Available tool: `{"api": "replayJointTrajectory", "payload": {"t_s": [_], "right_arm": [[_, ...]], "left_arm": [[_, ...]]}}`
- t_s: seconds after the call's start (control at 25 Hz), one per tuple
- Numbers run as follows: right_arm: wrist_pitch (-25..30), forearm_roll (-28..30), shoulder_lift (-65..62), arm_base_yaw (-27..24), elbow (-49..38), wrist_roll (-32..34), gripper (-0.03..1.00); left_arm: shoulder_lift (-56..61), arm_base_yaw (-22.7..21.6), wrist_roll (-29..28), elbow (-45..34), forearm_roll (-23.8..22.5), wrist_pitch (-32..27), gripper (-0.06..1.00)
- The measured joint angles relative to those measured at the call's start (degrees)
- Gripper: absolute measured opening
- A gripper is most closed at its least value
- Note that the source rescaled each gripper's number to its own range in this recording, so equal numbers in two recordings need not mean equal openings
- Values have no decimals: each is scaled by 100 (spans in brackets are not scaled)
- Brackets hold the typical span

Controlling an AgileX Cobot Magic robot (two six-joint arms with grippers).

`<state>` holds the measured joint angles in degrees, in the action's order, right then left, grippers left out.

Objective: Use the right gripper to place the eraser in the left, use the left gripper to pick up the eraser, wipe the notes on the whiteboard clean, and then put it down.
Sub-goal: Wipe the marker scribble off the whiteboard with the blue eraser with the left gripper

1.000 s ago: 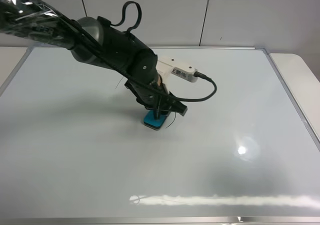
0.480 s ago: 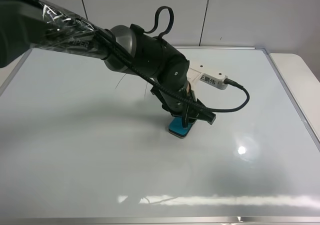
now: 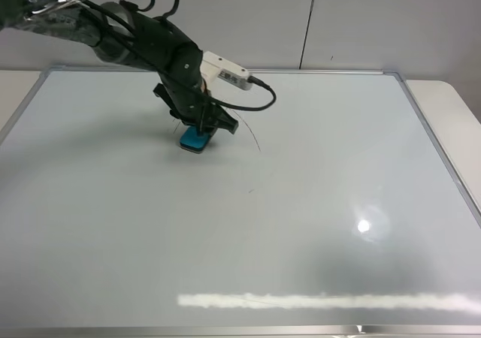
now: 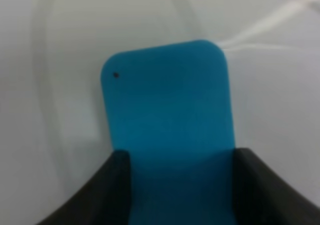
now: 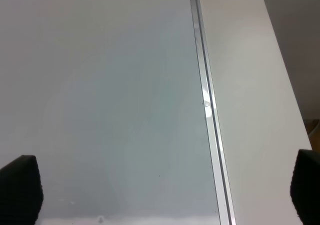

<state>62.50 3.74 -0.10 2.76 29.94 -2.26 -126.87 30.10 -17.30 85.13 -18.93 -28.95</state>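
Flatly pressed, rounded teal eraser (image 3: pixel 194 139), glossy whiteboard (image 3: pixel 301 225)

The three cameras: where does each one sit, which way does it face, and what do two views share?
Exterior high: high off the arms, looking down on the whiteboard; shows the left arm with the left gripper holding the eraser.
Left wrist: on the left arm, looking down past its fingers at the teal eraser, close up.
Right wrist: on the right arm, looking down through the open right gripper at the board's frame and the table beside it.
Shared: exterior and left wrist both show the clamped eraser.
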Motion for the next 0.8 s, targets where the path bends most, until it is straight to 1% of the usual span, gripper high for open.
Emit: {"api": "replayJointTrajectory", "payload": {"t_s": [0.16, 0.24, 0.36, 0.44, 0.52, 0.72, 0.8], "right_arm": [[0, 0, 0, 0, 0, 0, 100], [0, 0, 0, 0, 0, 0, 100], [0, 0, 0, 0, 0, 0, 100], [0, 0, 0, 0, 0, 0, 100], [0, 0, 0, 0, 0, 0, 100], [0, 0, 0, 0, 0, 0, 100], [0, 0, 0, 0, 0, 0, 100]], "left_arm": [[21, -535, 186, 0, -115, -18, 1], [39, -605, 249, 0, -119, -42, 1], [38, -535, 270, 0, -119, -54, 1], [38, -422, 290, 0, -131, -59, 1], [38, -228, 301, 0, -12, -30, 1], [21, 616, 352, -10, 603, 302, 1], [-7, 931, 372, 42, 844, 321, 1]]}}
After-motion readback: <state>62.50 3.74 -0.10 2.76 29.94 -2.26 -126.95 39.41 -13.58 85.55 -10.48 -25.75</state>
